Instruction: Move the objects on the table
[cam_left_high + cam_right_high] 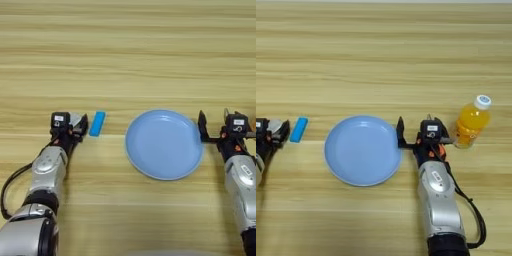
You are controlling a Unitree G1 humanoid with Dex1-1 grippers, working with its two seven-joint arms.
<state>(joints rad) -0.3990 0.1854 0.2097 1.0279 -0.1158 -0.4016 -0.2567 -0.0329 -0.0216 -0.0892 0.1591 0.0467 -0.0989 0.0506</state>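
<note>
A small flat blue bar (97,123) lies on the wooden table (125,60), left of the round light-blue plate (164,144). My left gripper (79,123) rests on the table just left of the bar, a small gap apart, with a pale grey bit showing at its tip. My right gripper (416,128) sits at the plate's right rim, open, one black finger (400,132) against the rim and nothing between its fingers. A white-capped bottle of orange drink (472,122) stands upright just right of that gripper.
The plate (362,150) lies between my two arms. Both forearms lie along the near part of the table. A black cable (476,220) loops beside the right forearm. Bare wood stretches across the far half.
</note>
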